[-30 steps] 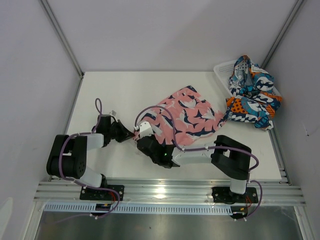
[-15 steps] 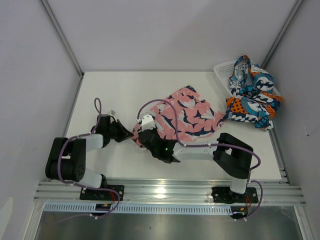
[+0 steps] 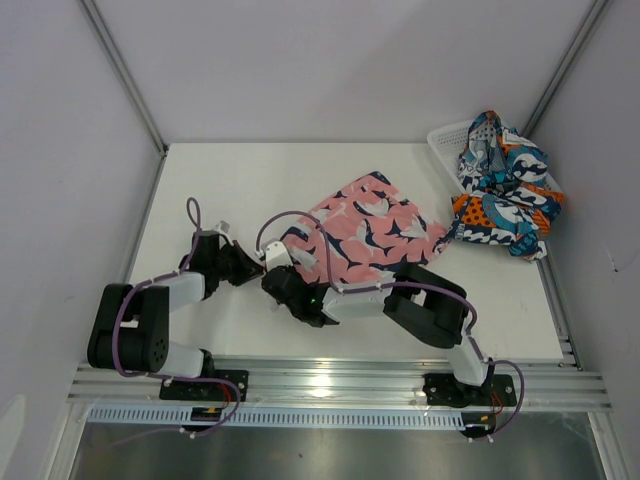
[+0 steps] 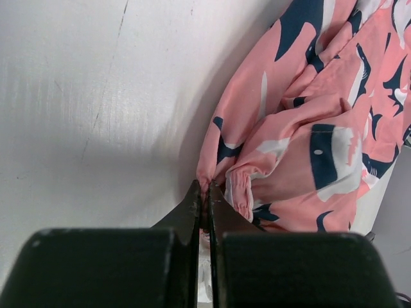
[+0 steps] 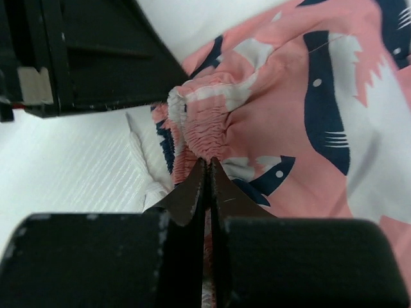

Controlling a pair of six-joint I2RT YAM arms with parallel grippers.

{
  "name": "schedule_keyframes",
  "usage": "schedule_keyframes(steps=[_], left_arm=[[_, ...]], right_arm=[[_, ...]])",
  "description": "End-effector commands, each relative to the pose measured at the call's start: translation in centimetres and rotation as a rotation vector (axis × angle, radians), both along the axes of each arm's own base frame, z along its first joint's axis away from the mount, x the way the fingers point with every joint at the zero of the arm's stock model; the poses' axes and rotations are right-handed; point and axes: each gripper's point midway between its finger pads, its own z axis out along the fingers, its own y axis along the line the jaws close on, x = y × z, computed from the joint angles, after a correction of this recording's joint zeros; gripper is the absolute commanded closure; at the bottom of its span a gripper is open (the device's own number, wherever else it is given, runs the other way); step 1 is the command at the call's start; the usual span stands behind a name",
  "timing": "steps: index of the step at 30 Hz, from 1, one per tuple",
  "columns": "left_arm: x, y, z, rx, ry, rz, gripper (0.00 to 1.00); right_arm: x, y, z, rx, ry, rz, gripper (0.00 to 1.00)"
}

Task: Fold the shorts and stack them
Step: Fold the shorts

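The pink shorts (image 3: 370, 225) with navy-and-white shapes lie crumpled on the white table, mid-right. My left gripper (image 3: 258, 268) is shut on a fold at their near-left edge; in the left wrist view the pink cloth (image 4: 302, 128) is pinched between the jaws (image 4: 207, 192). My right gripper (image 3: 272, 275) is shut on the gathered elastic waistband (image 5: 205, 125) right beside it; its jaws meet at the cloth (image 5: 207, 165). The blue, teal, orange and white shorts (image 3: 505, 190) are heaped in and over the basket at the back right.
A white mesh basket (image 3: 445, 145) stands at the back right corner under the patterned shorts. The table (image 3: 240, 180) has walls on three sides. The left gripper body (image 5: 77, 58) fills the upper left of the right wrist view, very close.
The right gripper has come down and moved a little left, dragging the pink shorts' near edge toward the left gripper. The rest of the pink shorts has barely moved. The left arm barely moved.
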Motion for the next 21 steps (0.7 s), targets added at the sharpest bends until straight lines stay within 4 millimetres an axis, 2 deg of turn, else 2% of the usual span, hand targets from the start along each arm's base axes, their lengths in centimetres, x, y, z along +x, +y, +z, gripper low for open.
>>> schedule_keyframes(steps=[1, 4, 5, 9, 11, 12, 14, 21], left_arm=[[0.2, -0.6, 1.2, -0.018, -0.053, -0.031, 1.00], [0.2, -0.9, 1.4, -0.036, -0.053, -0.034, 1.00], [0.1, -1.0, 1.4, -0.049, -0.046, -0.034, 0.99], [0.0, -1.4, 1.9, -0.079, -0.056, -0.031, 0.77], [-0.3, -1.4, 2.1, -0.093, -0.074, -0.018, 0.59], [-0.3, -1.4, 2.3, -0.095, -0.081, -0.015, 0.47], [-0.4, -1.4, 2.4, -0.100, -0.091, -0.014, 0.37], [-0.6, -1.5, 1.3, -0.104, -0.056, -0.019, 0.33]], right_arm=[[-0.4, 1.6, 0.0, 0.059, 0.052, 0.027, 1.00], [-1.2, 2.0, -1.1, 0.067, 0.094, 0.069, 1.00], [-1.3, 2.1, -1.3, 0.073, 0.102, 0.078, 0.97], [-1.1, 1.9, -1.5, 0.108, 0.149, 0.081, 0.96], [-1.2, 1.8, -1.7, 0.130, 0.183, 0.087, 0.96], [-0.8, 1.5, -1.8, 0.140, 0.196, 0.080, 0.96], [-1.0, 1.5, -2.3, 0.164, 0.233, 0.090, 0.96], [-1.2, 1.9, -2.4, 0.211, 0.252, 0.099, 0.97]])
